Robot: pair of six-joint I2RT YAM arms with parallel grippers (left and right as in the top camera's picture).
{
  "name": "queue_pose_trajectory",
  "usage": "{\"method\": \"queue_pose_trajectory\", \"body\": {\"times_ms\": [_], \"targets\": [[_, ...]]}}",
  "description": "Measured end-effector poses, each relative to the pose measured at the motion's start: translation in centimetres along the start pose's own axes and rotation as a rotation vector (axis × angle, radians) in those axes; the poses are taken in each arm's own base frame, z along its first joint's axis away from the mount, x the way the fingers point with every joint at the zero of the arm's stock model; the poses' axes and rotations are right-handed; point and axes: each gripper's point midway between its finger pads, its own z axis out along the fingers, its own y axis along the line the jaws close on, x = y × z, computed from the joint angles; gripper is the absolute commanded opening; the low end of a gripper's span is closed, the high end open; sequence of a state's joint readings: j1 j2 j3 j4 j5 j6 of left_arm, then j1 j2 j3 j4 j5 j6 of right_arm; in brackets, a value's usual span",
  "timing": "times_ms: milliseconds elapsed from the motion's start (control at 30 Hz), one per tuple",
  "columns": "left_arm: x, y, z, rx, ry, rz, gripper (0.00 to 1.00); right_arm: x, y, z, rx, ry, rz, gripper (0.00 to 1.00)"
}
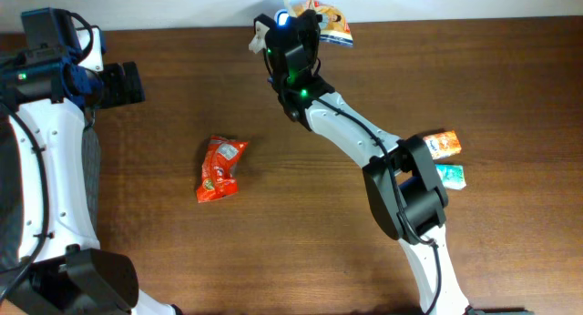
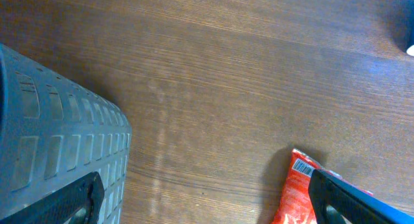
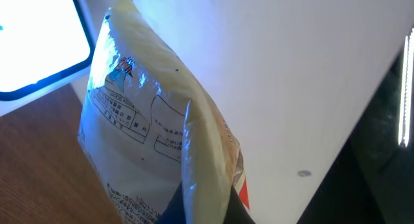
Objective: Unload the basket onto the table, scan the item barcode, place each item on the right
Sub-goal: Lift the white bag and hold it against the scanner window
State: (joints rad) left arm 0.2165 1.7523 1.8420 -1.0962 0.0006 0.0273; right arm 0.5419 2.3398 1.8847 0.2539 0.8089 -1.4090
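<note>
My right gripper is at the table's far edge, shut on a pale snack packet and holding it up beside a white device with a blue light. In the right wrist view the packet stands on edge between my fingers, its printed back lit blue, and a bright white panel glows at the upper left. A red snack packet lies flat mid-table. Its barcode end shows beside my left gripper, which hangs open over bare wood. That left gripper is at the far left.
An orange carton and a teal carton lie at the right by the right arm. A grey ribbed surface fills the left of the left wrist view. The wooden table ends at a white wall behind.
</note>
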Motion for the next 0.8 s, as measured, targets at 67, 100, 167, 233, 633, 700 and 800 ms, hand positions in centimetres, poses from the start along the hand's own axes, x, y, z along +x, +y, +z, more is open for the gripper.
{"method": "queue_pose_trajectory", "body": {"times_ms": [67, 100, 167, 233, 633, 700, 800], "targets": [[0.0, 0.0, 0.0, 0.000, 0.000, 0.000, 0.99, -0.1, 0.3, 0.1, -0.003, -0.006, -0.046, 0.04], [0.0, 0.0, 0.0, 0.000, 0.000, 0.000, 0.99, -0.1, 0.3, 0.1, -0.003, -0.008, -0.062, 0.04], [0.0, 0.0, 0.0, 0.000, 0.000, 0.000, 0.99, 0.0, 0.3, 0.3, -0.005, -0.008, -0.089, 0.04], [0.0, 0.0, 0.0, 0.000, 0.000, 0.000, 0.99, 0.3, 0.7, 0.6, -0.008, -0.002, -0.102, 0.04], [0.0, 0.0, 0.0, 0.000, 0.000, 0.000, 0.99, -0.1, 0.8, 1.3, 0.036, -0.015, -0.128, 0.04], [0.0, 0.0, 0.0, 0.000, 0.000, 0.000, 0.99, -0.4, 0.7, 1.3, 0.039, -0.034, -0.135, 0.04], [0.0, 0.0, 0.0, 0.000, 0.000, 0.000, 0.99, -1.1, -0.5, 1.4, 0.107, -0.065, -0.113, 0.04]]}}
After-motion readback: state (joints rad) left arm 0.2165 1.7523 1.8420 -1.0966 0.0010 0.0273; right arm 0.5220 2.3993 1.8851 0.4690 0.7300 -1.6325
